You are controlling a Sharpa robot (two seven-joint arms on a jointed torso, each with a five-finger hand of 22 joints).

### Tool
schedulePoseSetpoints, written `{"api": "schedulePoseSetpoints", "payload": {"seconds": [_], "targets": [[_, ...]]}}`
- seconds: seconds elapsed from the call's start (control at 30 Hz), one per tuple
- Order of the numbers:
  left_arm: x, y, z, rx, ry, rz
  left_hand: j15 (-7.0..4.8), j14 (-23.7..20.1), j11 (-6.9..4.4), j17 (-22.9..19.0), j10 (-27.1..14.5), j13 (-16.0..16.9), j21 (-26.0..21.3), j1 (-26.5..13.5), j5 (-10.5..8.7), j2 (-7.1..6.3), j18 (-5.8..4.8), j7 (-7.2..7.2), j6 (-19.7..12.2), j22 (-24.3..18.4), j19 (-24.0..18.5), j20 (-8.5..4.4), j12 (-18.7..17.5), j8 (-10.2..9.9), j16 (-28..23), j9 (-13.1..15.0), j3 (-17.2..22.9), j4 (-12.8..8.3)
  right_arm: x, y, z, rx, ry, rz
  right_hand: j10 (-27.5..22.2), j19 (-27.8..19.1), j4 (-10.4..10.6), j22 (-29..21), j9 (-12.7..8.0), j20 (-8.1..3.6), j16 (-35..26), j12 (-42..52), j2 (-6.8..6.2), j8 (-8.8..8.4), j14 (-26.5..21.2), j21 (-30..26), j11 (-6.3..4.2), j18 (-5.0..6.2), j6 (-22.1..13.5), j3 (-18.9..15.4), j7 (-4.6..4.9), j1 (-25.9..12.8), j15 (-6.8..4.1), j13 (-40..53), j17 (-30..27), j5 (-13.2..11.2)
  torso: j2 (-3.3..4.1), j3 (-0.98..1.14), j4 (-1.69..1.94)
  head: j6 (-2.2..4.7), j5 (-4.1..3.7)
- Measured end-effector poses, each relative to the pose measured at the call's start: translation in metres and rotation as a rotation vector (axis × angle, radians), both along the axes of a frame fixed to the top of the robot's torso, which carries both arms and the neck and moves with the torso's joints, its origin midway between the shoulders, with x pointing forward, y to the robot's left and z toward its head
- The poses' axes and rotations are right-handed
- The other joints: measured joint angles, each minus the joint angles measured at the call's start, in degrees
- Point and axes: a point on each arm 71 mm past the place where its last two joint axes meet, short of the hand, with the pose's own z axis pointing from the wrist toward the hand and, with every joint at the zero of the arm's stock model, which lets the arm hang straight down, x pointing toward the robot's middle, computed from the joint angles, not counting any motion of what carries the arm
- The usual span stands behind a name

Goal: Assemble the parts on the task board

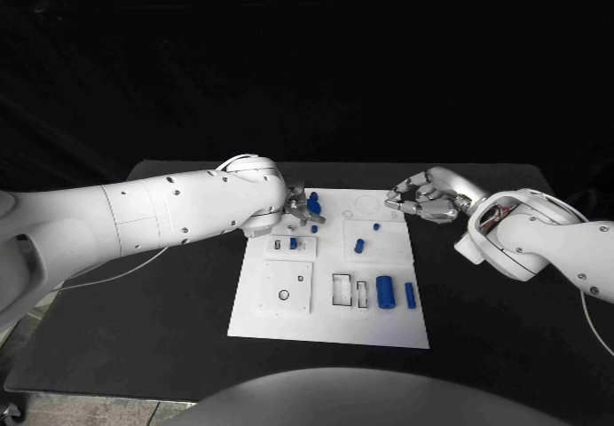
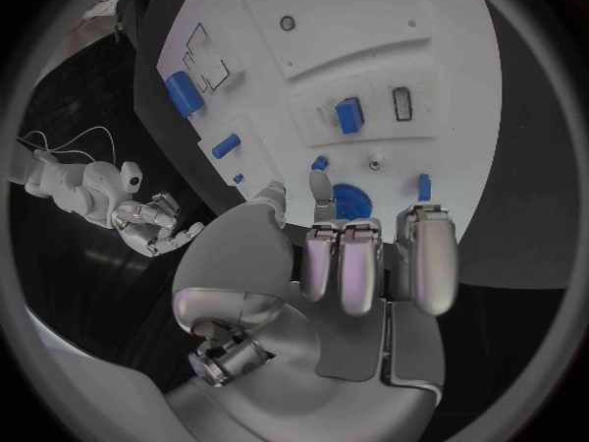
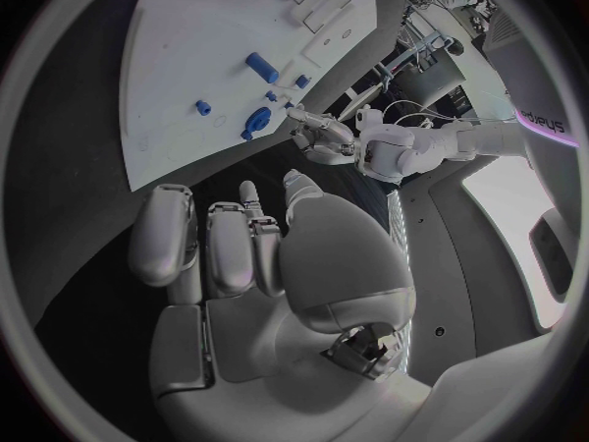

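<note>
Left hand (image 1: 300,209) mostly hidden behind own forearm in head view; fingertips over far-left corner of task board (image 1: 384,311), contact with blue parts (image 1: 313,204) there not resolvable. In left wrist view, blue gear-like piece (image 2: 352,198) partly covered by fingers (image 2: 358,265); held or just beneath, can't tell. Right hand (image 1: 426,202) curled beside board's far-right corner; inside of the curl not visible. Small markings and holes on board too small to read. Board cut off by circle rim in right wrist view.
</note>
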Motion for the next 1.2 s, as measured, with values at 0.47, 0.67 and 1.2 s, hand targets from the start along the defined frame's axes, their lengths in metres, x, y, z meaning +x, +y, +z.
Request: {"api": "schedulePoseSetpoints", "payload": {"seconds": [0.47, 0.67, 1.2], "targets": [[0.004, 0.033, 0.000, -0.010, -0.054, 0.044, 0.00, 0.0, 0.00, 0.0, 0.0, 0.0, 0.0, 1.8, 0.94, -0.69, 0.00, 0.20, -0.2, 0.0, 0.0, 0.00, 0.0, 0.0, 0.0, 0.7, -0.2, -0.5, 0.000, -0.002, 0.000, -0.002, 0.003, -0.002, -0.1, 0.0, 0.0, 0.0, 0.0, 0.00, 0.0, -0.1, 0.00, 0.00, 0.0, 0.0, 0.10, 0.00, 0.0, 0.0, 0.00, 0.0, 0.00, 0.0, 0.0, 0.2, -0.15, 0.04, 0.10, 0.00, -0.30], [0.015, 0.055, 0.000, 0.018, -0.085, 0.098, 0.00, 0.0, 0.00, 0.0, 0.0, 0.0, 0.0, 1.8, 0.94, -0.69, 0.00, -0.11, 0.1, 0.0, 0.0, 0.00, 0.0, 0.4, 0.0, 1.3, -0.8, 0.2, 0.000, -0.003, -0.001, -0.003, 0.005, -0.002, -0.1, 0.0, 0.0, 0.0, 0.0, 0.00, 0.0, -0.1, 0.00, 0.00, 0.0, 0.0, 0.10, 0.00, 0.0, 0.0, 0.00, 0.0, 0.00, 0.0, 0.0, 0.2, -0.11, 0.00, 0.14, 0.00, -0.33], [0.028, 0.072, -0.003, 0.054, -0.111, 0.149, 0.00, 0.0, -0.42, 0.0, 0.0, 0.0, 0.0, 1.0, -1.19, 0.06, 0.00, -0.21, 0.7, 0.0, 0.2, -0.21, 0.0, 2.2, 0.0, 4.1, -2.8, 0.5, 0.000, 0.000, -0.002, -0.002, 0.009, 0.005, -0.1, 0.0, 0.0, 0.0, -0.1, 0.00, 0.0, -0.1, -0.25, 0.00, 0.0, 0.0, 0.10, 0.00, 0.2, 0.0, -0.19, 0.2, 0.00, 0.0, -0.1, 0.8, -0.14, 0.07, 0.06, 0.00, 0.04]]}}
